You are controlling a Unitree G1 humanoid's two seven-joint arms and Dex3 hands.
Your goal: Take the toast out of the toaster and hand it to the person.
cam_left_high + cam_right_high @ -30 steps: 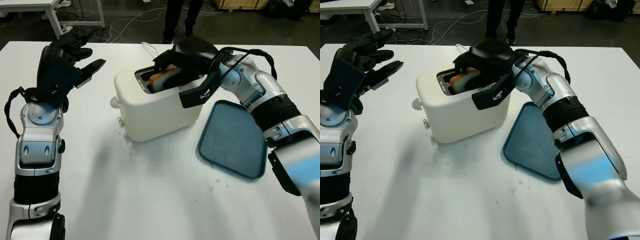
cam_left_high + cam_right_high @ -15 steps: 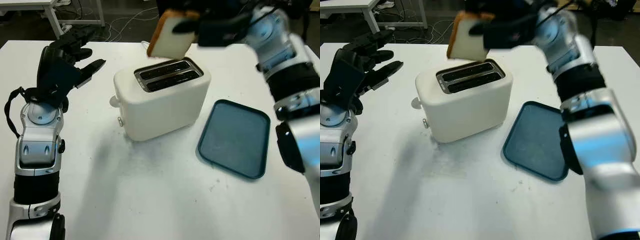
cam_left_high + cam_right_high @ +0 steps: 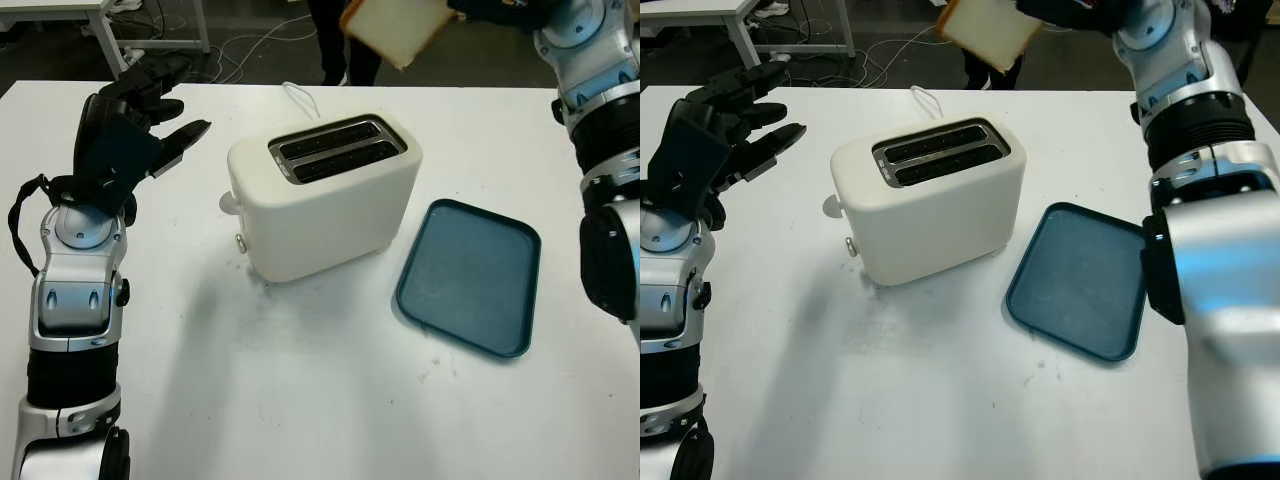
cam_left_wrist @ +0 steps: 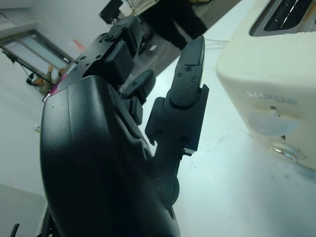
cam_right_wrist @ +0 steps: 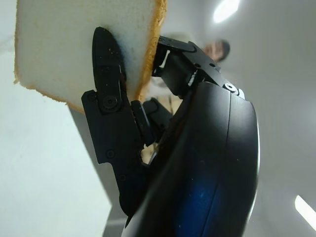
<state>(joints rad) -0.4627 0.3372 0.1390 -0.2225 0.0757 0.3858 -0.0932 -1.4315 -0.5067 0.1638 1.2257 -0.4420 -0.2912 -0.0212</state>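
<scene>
A slice of toast hangs high above the table's far edge, held by my right hand, which is shut on it. In the right wrist view the black fingers pinch the toast by its edge. The cream toaster stands mid-table, both slots bare. A person's dark legs stand beyond the far edge, just behind the toast. My left hand is open, raised above the table left of the toaster.
A dark blue tray lies flat to the right of the toaster. The toaster's white cable runs off the far edge. A white desk and floor cables lie behind at left.
My right hand pulled the toast up out of the toaster's slot and carried it up and back toward the person. The left hand has not moved.
</scene>
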